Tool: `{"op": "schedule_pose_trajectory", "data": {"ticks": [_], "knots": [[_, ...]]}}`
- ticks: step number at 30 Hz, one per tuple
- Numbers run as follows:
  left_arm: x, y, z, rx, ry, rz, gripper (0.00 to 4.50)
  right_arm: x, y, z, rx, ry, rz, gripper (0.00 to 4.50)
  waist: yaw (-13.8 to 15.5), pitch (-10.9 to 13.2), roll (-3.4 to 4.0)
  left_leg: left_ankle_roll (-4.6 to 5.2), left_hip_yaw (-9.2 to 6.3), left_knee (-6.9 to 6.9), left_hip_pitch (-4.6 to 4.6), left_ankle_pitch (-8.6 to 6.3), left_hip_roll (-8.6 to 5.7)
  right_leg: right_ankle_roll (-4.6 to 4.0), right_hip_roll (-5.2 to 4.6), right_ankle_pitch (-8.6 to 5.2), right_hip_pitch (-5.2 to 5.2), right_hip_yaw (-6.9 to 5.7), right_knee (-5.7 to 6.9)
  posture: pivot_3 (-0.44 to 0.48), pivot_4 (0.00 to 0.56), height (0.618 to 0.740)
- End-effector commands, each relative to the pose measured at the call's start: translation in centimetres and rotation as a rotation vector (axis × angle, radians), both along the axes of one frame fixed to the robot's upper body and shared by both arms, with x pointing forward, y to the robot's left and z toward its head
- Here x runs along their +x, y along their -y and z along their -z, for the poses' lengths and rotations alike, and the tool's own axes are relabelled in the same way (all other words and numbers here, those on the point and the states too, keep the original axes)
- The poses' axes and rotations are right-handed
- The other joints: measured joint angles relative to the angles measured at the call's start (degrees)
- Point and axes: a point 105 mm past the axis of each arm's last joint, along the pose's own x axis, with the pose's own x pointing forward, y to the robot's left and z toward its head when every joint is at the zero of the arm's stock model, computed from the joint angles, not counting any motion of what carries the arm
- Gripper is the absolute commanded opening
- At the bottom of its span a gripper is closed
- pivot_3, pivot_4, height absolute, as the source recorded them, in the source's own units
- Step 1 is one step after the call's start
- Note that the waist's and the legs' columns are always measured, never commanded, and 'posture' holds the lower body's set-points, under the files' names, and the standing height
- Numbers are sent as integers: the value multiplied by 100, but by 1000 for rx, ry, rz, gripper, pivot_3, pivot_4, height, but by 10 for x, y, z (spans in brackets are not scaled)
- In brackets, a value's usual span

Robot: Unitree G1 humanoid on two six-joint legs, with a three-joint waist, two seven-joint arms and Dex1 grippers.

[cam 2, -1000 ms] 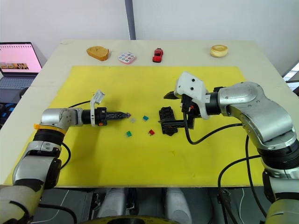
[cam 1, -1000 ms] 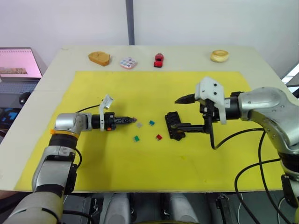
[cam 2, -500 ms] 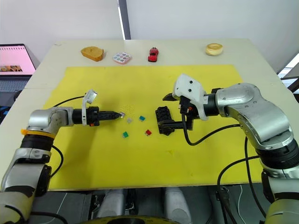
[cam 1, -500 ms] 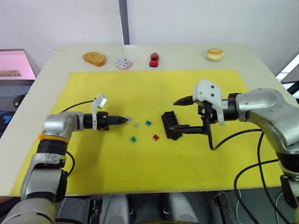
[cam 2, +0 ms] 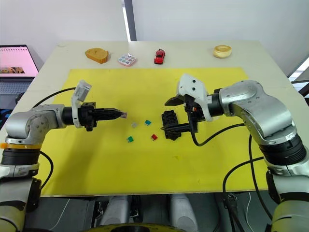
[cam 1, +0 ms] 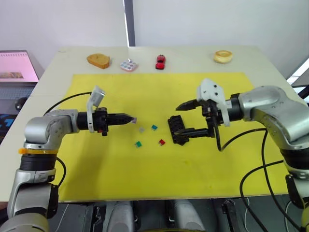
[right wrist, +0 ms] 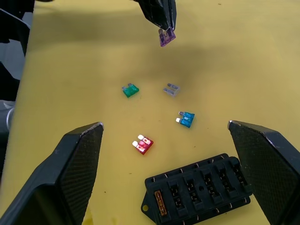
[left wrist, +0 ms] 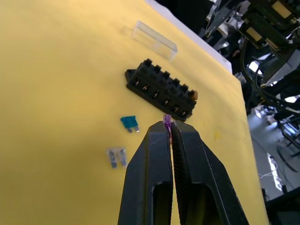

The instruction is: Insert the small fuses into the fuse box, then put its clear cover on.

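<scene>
Pincer work starts on the left: the left gripper (cam 1: 133,118) is clenched on the purple fuse (right wrist: 166,37), lifted off the yellow mat (cam 1: 145,188). Just past its tips lie the grey fuse (cam 1: 142,129), teal fuse (cam 1: 154,127), green fuse (cam 1: 138,144) and red fuse (cam 1: 162,142). Beyond them the right gripper (cam 1: 179,119) stands spread wide, its lower finger by the fuse box (cam 1: 177,130); the clear cover (left wrist: 153,39) lies just right of the box.

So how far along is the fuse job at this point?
One amber fuse already sits in the fuse box. The left gripper holds the purple fuse above the mat. Green, grey, teal and red fuses lie loose; the clear cover is off.
</scene>
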Motion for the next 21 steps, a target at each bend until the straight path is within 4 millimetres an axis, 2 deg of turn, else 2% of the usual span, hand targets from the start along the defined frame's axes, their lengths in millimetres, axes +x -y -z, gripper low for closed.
{"op": "schedule_pose_trajectory", "data": {"ticks": [1,4,7,19,21], "knots": [[-10,16,-37,-113,93,56,185,-5,-8,-17,140,-139,3,4500,1,0,0,0,-1,0,0,0,1,1,0,0,0,0,0,0,150,740],[-15,28,-58,-205,125,79,185,-4,-11,-25,280,-291,36,4500,10,0,-1,-9,-3,2,0,6,8,2,0,1,3,0,2,0,150,740],[-18,37,-73,-265,146,95,185,-4,-14,-32,374,-365,58,4500,5,0,-1,-10,-4,2,0,6,8,3,-2,2,4,0,2,0,150,740],[-18,49,-91,-341,163,101,185,0,-24,-54,666,-483,81,4500,-21,0,0,-33,-3,-6,0,19,0,7,5,4,2,0,2,0,150,740],[-15,48,-93,-350,165,89,0,0,-25,-55,692,-487,85,3976,-23,0,1,-42,-3,-7,0,24,0,8,4,4,2,0,1,0,150,740]]}}
